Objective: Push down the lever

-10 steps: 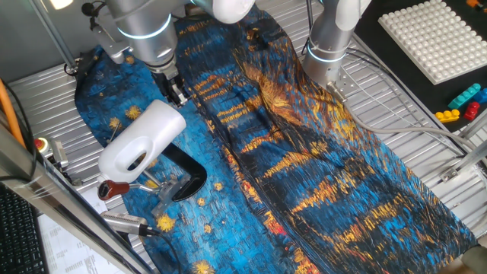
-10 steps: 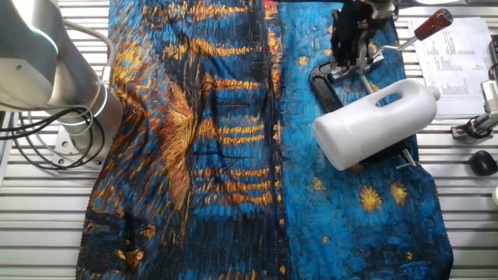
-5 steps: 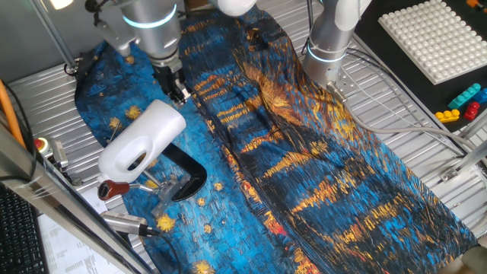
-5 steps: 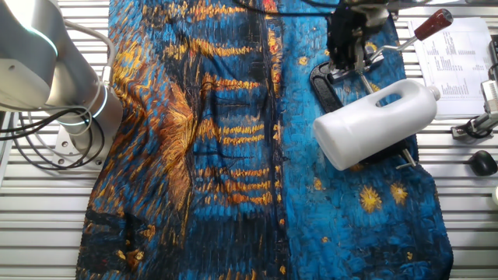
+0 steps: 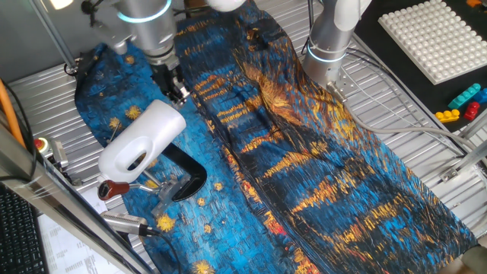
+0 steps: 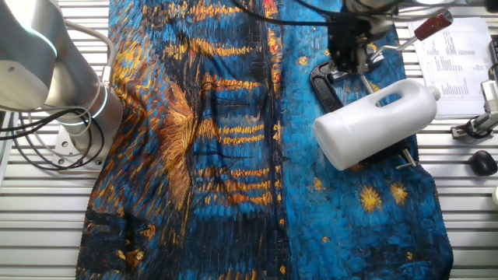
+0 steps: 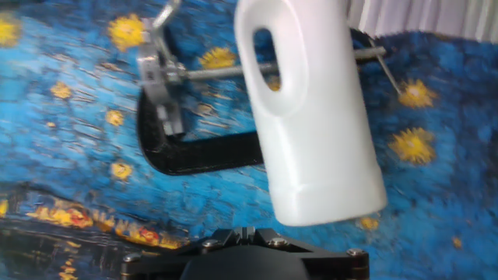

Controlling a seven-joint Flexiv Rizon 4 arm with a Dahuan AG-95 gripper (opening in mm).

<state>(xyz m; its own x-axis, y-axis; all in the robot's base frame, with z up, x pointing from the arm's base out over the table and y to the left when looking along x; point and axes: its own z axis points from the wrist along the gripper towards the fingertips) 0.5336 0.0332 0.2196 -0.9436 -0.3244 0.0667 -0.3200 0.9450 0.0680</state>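
The lever is a thin silver rod (image 5: 141,185) ending in a glossy reddish-brown knob (image 5: 114,189), at the front left beside the white housing (image 5: 141,141). In the other fixed view the knob (image 6: 433,23) sits at the top right, its rod (image 6: 397,45) running toward the metal clamp. The black curved base (image 5: 189,176) lies under the housing. My gripper (image 5: 174,89) hangs shut and empty above the cloth behind the housing, well apart from the knob. It also shows in the other fixed view (image 6: 350,61). In the hand view my gripper (image 7: 243,233) is shut below the housing (image 7: 311,117); the knob is out of view.
A blue and orange patterned cloth (image 5: 304,167) covers the table. The arm's base (image 5: 331,46) stands at the back. A white studded plate (image 5: 434,38) and coloured bricks (image 5: 464,103) lie at the right. A paper sheet (image 6: 459,58) and a black knob (image 6: 482,162) lie beside the lever.
My gripper has turned slightly in place. The lever and housing have not moved.
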